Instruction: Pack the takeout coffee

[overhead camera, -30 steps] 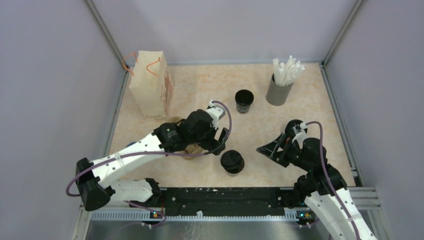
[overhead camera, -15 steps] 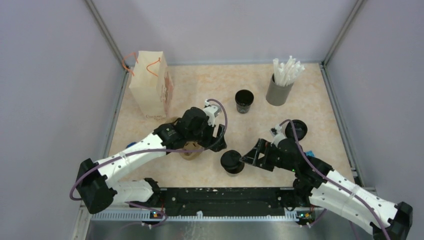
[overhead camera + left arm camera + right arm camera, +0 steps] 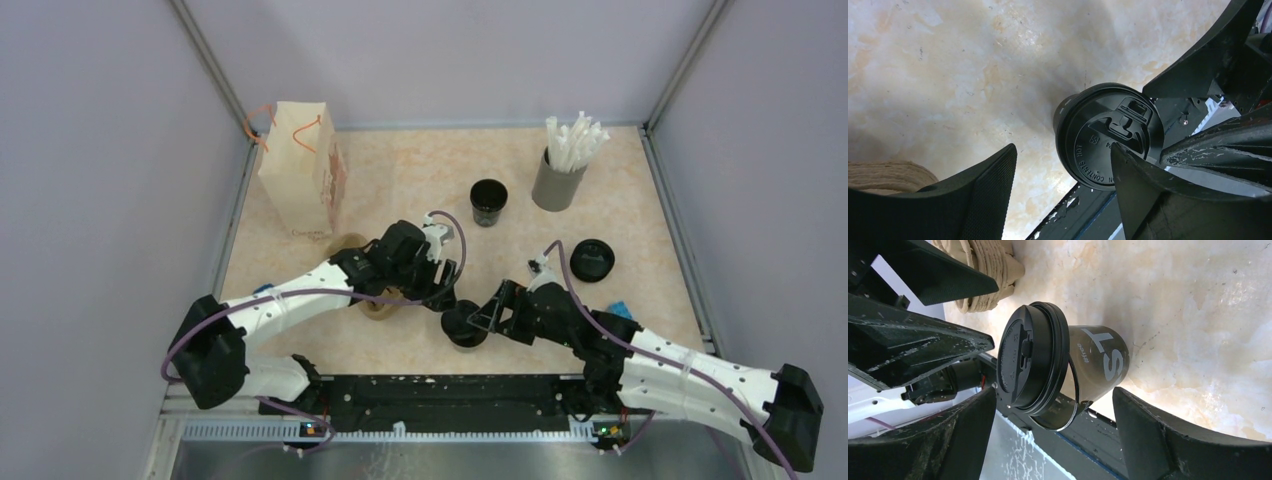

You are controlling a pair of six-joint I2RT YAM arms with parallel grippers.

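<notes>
— Right pincer, state?
— Jaws wide, holding nothing. The arm reaches low across the table. The lidded coffee cup stands upright between its fingers, touching neither.
— Left pincer?
— Likewise spread and empty, wrist tipped down, poised just above the same cup. A stack of beige pulp trays sits beside its outer finger.
— Containers?
— Beyond both pincers: an open black cup, contents not discernible; a grey holder filled with white straws; a paper bag, upright.
</notes>
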